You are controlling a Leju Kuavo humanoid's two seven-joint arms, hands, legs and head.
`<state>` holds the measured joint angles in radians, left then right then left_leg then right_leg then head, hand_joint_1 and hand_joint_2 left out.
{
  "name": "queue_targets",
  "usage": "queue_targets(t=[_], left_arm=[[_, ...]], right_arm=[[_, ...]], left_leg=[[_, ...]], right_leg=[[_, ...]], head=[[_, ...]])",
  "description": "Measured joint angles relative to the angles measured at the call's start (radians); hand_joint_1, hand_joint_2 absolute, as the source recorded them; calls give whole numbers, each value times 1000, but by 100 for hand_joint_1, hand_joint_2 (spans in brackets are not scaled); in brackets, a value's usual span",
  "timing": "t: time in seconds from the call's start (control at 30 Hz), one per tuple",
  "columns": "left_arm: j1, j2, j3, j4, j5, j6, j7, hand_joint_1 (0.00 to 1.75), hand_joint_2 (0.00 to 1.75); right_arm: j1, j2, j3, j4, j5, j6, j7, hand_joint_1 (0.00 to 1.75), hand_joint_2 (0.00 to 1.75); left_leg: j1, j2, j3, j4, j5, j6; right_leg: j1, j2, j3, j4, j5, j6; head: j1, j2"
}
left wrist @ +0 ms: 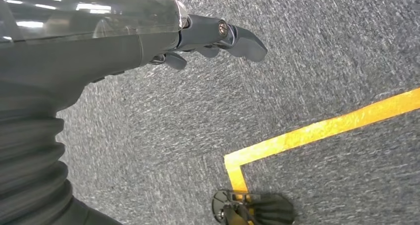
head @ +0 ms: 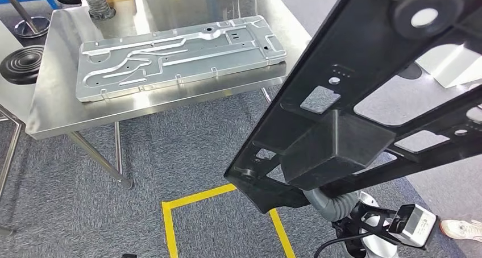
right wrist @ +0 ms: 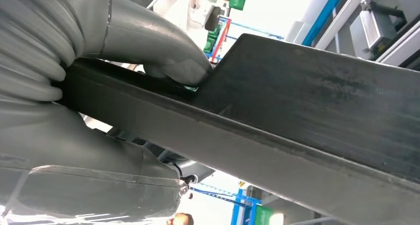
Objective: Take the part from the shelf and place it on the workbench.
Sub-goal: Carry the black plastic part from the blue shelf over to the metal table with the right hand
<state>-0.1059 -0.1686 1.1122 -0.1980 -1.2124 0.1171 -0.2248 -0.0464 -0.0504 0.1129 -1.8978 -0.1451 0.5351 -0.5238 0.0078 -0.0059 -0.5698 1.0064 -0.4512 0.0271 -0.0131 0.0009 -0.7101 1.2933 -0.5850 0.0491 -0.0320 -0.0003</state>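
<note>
We carried the black part (head: 364, 87) in our right hand (right wrist: 124, 76), the thumb pressed down on the part's upper edge and the rest of the hand clamped beneath it, so the long frame stood out from the hand like a beam. From the head view it slanted across the space to the right of the bench (head: 62, 107), held high and clear of the steel top, its boxy block (head: 335, 147) hanging at the underside and its open windows showing the floor below. We judged the grip was taken near one end because that was the reachable edge, which left most of the weight well out from the hand; a twist or sag looked to us the main risk.

Our left hand (left wrist: 213, 36) hung released over the grey carpet (left wrist: 322, 36), fingers loosely extended and holding nothing, well above the floor and off to the side of the yellow floor tape (left wrist: 317, 131).

On the bench lay a stamped metal panel (head: 182, 56), filling much of the middle of the top, with bare steel left along the bench's near edge. The part was not yet over the bench. We reckoned the carry was about half done: the hand next had to bring the frame across toward the bench and lower it flat, beside or upon the panel.
</note>
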Motion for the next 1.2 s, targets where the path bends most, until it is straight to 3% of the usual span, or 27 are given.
queue_targets(t=[0.03, 0.1, 0.17, 0.23, 0.33, 0.43, 0.47, 0.5, 0.53, 0.6, 0.67, 0.83, 0.9, 0.97, 1.0, 1.03, 1.07, 1.13, 1.2], left_arm=[[0, 0, 0, 0, -2, 0, 0, 0, 175], [0, 0, 0, 0, -4, 0, 0, 0, 175], [-1, 0, 0, 0, -5, 0, 0, 0, 175], [-2, 0, 0, 0, -5, -1, 0, 0, 175], [-3, 0, -1, 0, -6, -1, 0, 0, 175], [-3, 0, -1, 0, -6, -2, 0, 0, 175], [-1, 0, -1, 0, -6, -2, 0, 0, 175], [-1, 0, -1, 0, -6, -3, 0, 0, 175], [0, 1, -1, 0, -6, -3, 0, 0, 175], [-1, 2, -1, 0, -6, -3, 0, 0, 175], [-2, 3, -1, 0, -6, -4, 0, 0, 175], [-2, 2, -1, 0, 3, -6, -3, 0, 175], [-2, 2, 0, 0, 8, -6, -5, 0, 175], [-1, 3, 0, 0, 12, -6, -6, 0, 175], [1, 3, 0, 0, 14, -6, -6, 0, 175], [3, 3, 0, 0, 15, -6, -5, 0, 175], [5, 3, 1, 0, 16, -6, -4, 0, 175], [6, 2, 2, 0, 17, -6, -3, 0, 175], [6, 2, 2, 0, 17, -6, -2, 0, 175]], right_arm=[[0, 0, 0, 0, -1, -1, 1, 173, 175], [-2, 0, 0, 0, -2, -1, 1, 173, 175], [-4, 0, 0, 0, -3, -1, 2, 173, 175], [-5, 0, 0, -1, -4, -2, 3, 173, 175], [-4, 0, 0, -1, -4, -5, 3, 173, 175], [-4, 0, 0, -1, -5, -7, 3, 173, 175], [-4, 0, 0, -1, -5, -8, 3, 173, 175], [-4, 0, 0, -1, -4, -8, 4, 173, 175], [-3, 0, 0, -1, -4, -8, 3, 173, 175], [-4, 0, 0, -1, -4, -8, 3, 173, 175], [-5, 0, -1, -1, -5, -7, 3, 173, 175], [-9, 0, 0, 0, -8, 2, 1, 173, 175], [-13, 0, 0, 2, -11, 3, 0, 173, 175], [-15, -1, 0, 7, -14, 5, 0, 173, 175], [-15, -2, 0, 10, -17, 7, 0, 173, 175], [-16, -4, 0, 14, -20, 10, -1, 173, 175], [-17, -6, 0, 18, -23, 14, -2, 173, 175], [-24, -13, 1, 26, -30, 20, -5, 173, 175], [-31, -18, 1, 33, -38, 21, -7, 173, 175]], left_leg=[[0, -1, 4, 0, -2, -1], [-1, -2, 14, 0, -9, -5], [-3, -3, 19, 2, -16, -13], [-4, -2, 20, -1, -20, -23], [-3, 0, 11, 31, -44, -40], [0, 0, -79, 213, -126, -51], [1, 0, -110, 269, -142, -53], [2, 1, -128, 292, -137, -54], [2, 1, -126, 276, -112, -54], [3, 1, -75, 147, -30, -48], [0, 1, -25, 35, 12, -39], [1, 0, -6, -2, 11, -12], [4, 1, 1, -8, 10, -4], [3, 1, 3, -8, 6, -1], [3, 1, 6, -7, 4, 0], [3, 0, 9, -7, 1, -1], [3, -1, 14, -7, -3, -2], [1, -3, 25, -5, -12, -9], [-3, -3, 28, -4, -19, -19]], right_leg=[[0, 0, 9, -29, 29, -2], [2, 0, 71, -166, 106, -11], [7, 0, 115, -267, 140, -23], [13, 2, 120, -285, 137, -32], [5, 2, 132, -297, 138, -48], [4, -1, 143, -301, 131, -61], [4, -1, 145, -301, 129, -62], [5, 0, 148, -300, 126, -62], [5, 1, 153, -299, 122, -61], [5, 3, 165, -298, 112, -56], [9, 4, 172, -295, 103, -48], [10, 3, 165, -273, 83, -22], [6, 2, 115, -171, 34, -12], [1, 2, 35, -35, -12, -4], [0, 2, 11, -2, -10, -2], [-1, 2, 5, -9, 11, -1], [-2, 1, 20, -54, 50, -2], [-1, 0, 78, -195, 127, -8], [4, 0, 110, -274, 151, -18]], head=[[0, 0], [0, 0], [0, 0], [0, 0], [0, 0], [0, 0], [0, 0], [0, 0], [0, 0], [0, 0], [0, 0], [0, 0], [0, 0], [0, 0], [0, 0], [0, 0], [0, 0], [0, 0], [0, 0]])
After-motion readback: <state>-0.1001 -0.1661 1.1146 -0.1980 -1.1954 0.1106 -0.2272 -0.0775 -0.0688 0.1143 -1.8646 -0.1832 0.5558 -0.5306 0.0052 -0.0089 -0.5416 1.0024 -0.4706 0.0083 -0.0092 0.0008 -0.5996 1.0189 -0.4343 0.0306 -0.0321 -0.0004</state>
